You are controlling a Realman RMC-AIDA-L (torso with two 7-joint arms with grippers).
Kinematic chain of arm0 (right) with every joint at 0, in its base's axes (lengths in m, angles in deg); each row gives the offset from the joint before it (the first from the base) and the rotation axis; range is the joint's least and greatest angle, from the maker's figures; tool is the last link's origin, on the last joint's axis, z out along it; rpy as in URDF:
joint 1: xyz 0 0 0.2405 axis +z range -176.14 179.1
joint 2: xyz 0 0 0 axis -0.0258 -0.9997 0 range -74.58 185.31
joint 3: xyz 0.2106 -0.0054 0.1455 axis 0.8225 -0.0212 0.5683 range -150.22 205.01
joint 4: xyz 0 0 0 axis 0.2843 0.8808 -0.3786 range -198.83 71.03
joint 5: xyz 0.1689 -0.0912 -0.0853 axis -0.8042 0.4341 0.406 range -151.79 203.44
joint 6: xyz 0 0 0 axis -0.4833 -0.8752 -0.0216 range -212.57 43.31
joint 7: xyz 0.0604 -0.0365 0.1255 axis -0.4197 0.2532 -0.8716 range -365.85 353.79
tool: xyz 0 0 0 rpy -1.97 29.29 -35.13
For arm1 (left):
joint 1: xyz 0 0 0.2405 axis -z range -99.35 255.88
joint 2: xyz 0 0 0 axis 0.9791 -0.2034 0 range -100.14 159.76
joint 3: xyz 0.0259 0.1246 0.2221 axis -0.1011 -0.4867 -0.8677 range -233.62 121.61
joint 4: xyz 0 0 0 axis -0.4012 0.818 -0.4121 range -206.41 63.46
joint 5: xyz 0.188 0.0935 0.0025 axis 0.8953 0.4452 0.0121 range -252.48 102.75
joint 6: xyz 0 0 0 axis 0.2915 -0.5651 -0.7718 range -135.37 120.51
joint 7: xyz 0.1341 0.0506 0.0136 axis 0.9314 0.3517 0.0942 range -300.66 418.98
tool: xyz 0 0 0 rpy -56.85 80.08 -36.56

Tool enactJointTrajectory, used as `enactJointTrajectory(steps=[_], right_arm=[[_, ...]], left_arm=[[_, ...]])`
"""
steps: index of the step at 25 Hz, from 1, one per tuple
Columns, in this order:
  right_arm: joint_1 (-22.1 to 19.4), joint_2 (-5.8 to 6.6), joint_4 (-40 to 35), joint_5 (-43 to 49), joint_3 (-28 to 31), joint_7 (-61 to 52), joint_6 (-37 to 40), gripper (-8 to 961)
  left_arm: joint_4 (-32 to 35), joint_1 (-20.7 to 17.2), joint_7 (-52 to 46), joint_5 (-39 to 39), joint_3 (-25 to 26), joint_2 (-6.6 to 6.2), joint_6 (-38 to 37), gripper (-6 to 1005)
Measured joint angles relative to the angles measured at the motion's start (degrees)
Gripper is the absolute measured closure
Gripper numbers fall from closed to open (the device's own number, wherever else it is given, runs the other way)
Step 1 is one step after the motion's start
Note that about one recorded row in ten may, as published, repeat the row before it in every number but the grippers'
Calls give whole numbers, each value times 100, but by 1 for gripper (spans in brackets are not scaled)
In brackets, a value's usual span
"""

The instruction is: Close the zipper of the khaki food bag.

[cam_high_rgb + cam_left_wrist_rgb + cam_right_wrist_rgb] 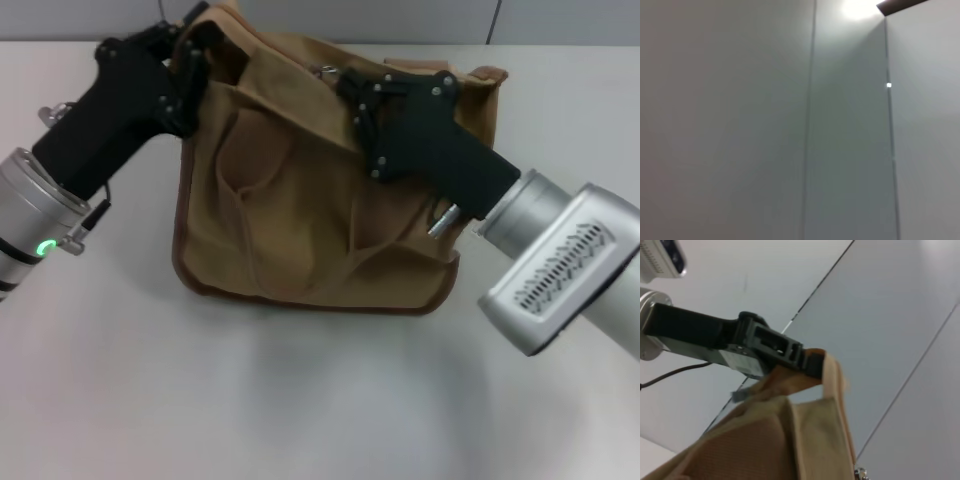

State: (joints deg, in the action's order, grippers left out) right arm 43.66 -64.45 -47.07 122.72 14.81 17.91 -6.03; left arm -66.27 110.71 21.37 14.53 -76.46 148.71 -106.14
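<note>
The khaki food bag [300,210] stands on the pale table, sagging, with brown piping along its base. My left gripper [195,50] is at the bag's top far-left corner, shut on the fabric there and holding it up. The right wrist view shows that gripper [807,362] pinching the tan fabric of the bag [770,440]. My right gripper [352,95] rests at the bag's top, right of middle. A small silver pull tab [327,70] of the zipper shows just left of it, and a silver bit [858,473] shows at the edge of the right wrist view.
The grey table [300,400] spreads in front of the bag. A wall of grey panels [850,150] stands behind, and it is all the left wrist view shows. A strap [832,390] rises from the bag beside the left gripper.
</note>
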Motion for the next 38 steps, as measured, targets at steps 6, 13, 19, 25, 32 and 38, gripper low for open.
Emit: enactJointTrajectory(steps=[6,13,19,25,32,38], right_arm=[[-220,34,-30,-11,67,-62,272,952],[-378,46,-279,15,138,-475,313,952],[-675,46,-767,21,136,-1356,570,952],[-946,50,-1338,21,85,-2874,775,953],[-1132,55,-1791,33,-347,-4190,1225,906],[-1269,58,-2470,37,-874,-5850,2001,788]], left_arm=[[281,-175,-115,4,343,-15,31,967],[407,-301,-198,-1,449,-22,8,967],[429,-315,-211,-11,456,-25,25,967],[439,-327,-168,5,390,-25,5,967],[862,-511,-622,72,-228,-24,-51,967],[1961,-886,-1838,82,-626,-45,-600,726]])
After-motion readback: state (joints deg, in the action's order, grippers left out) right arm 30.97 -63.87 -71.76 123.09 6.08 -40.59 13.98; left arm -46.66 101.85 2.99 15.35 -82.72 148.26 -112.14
